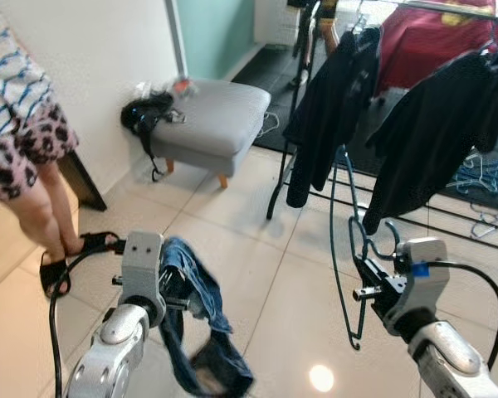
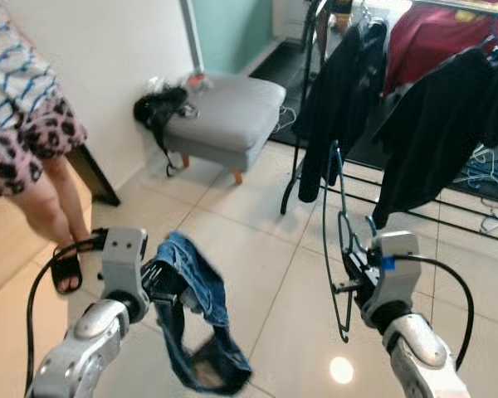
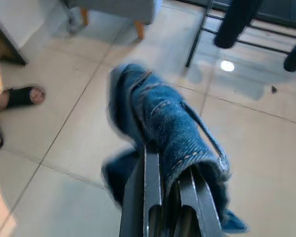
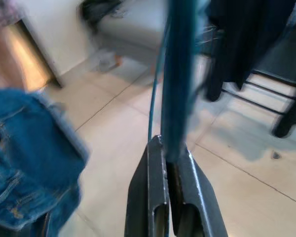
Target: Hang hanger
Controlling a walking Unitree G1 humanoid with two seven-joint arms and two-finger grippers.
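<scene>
Currently the right hand (image 1: 367, 282) grips the thin, light, springy hanger (image 1: 349, 240) by the neck. The left hand (image 3: 170, 197) pinches limp, soft jeans (image 1: 195, 307). Hold the hanger near its hook.

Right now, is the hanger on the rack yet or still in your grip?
Still in the grip. The right gripper is shut on the hanger, held upright above the floor, short of the clothes rack.

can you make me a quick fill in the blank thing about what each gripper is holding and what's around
The left gripper is shut on the blue ____ garment.
The right gripper is shut on a thin blue ____.
A black bag lies on the ____ footstool.
The clothes rack holds mostly ____ garments.

Missing words: denim; hanger; grey; black
</scene>
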